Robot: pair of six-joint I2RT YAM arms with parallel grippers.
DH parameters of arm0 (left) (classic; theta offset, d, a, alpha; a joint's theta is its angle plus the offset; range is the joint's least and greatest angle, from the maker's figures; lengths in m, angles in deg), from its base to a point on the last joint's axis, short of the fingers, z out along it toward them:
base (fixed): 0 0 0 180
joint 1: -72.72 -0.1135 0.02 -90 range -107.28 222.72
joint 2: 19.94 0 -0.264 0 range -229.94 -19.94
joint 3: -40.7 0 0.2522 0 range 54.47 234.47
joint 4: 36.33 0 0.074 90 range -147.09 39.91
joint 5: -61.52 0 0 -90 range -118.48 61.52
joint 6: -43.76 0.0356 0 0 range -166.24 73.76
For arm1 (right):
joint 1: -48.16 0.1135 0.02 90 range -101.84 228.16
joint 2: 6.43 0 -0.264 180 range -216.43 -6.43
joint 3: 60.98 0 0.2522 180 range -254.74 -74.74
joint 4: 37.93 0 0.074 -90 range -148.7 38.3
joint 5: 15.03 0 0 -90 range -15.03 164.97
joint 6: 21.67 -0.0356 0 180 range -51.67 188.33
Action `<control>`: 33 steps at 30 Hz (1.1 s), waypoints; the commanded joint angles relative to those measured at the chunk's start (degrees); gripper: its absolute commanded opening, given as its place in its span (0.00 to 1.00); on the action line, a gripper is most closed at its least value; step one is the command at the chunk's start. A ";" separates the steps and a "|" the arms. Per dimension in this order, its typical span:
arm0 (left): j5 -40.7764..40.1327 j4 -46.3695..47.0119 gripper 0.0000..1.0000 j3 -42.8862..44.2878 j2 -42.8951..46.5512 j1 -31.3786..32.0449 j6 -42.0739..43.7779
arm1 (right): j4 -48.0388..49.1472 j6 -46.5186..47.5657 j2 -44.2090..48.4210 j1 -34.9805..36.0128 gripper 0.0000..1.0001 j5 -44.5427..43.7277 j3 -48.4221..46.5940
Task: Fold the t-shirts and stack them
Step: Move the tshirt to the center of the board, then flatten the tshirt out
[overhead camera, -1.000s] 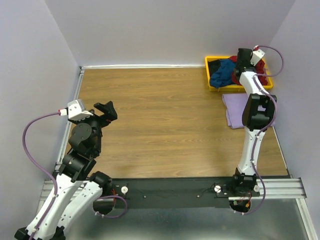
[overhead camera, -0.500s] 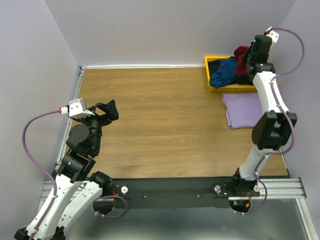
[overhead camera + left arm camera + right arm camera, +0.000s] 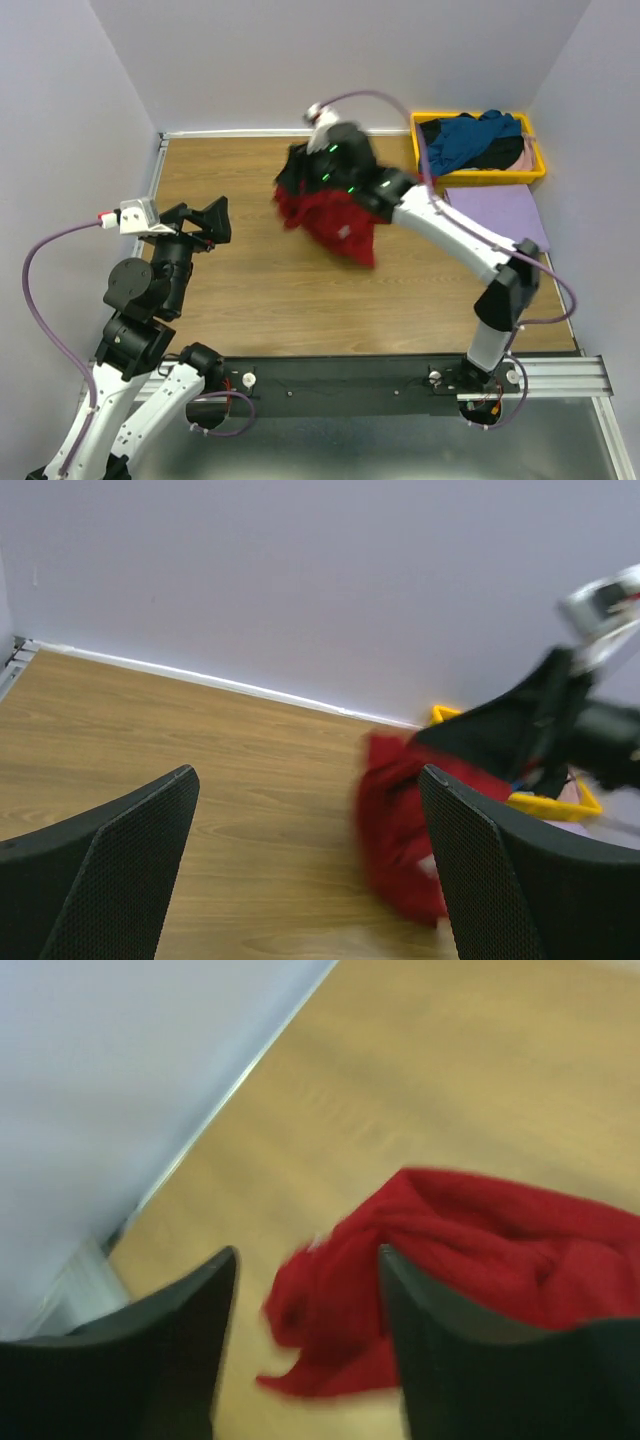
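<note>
The right gripper (image 3: 305,1255) is spread. The crumpled red shirt (image 3: 450,1230) lies blurred just below and beyond it, over the bench (image 3: 240,280). The left gripper (image 3: 308,780), also spread, is well apart.

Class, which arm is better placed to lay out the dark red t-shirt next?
Probably right: the right gripper hangs just over the dark red t-shirt mid-table; the left gripper sits open, well apart.

centre: red t-shirt (image 3: 335,222), right arm (image 3: 450,225) block | table (image 3: 240,175) left side: seemingly open
</note>
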 commanded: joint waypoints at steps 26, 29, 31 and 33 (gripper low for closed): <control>6.49 0.53 0.99 -18.81 -18.25 -0.96 -28.48 | -2.14 0.09 -6.79 -13.75 0.70 2.71 21.10; 6.92 1.85 0.99 -19.43 -21.68 -3.59 -29.98 | -2.06 1.94 -10.30 -14.63 0.70 4.11 18.20; 8.15 3.25 0.99 -20.74 -22.92 -5.96 -32.09 | -1.97 2.56 -12.16 -15.95 0.70 6.13 15.84; 9.29 4.66 0.99 -21.97 -23.80 -7.46 -33.93 | -1.97 2.47 -14.71 -17.35 0.70 7.62 14.51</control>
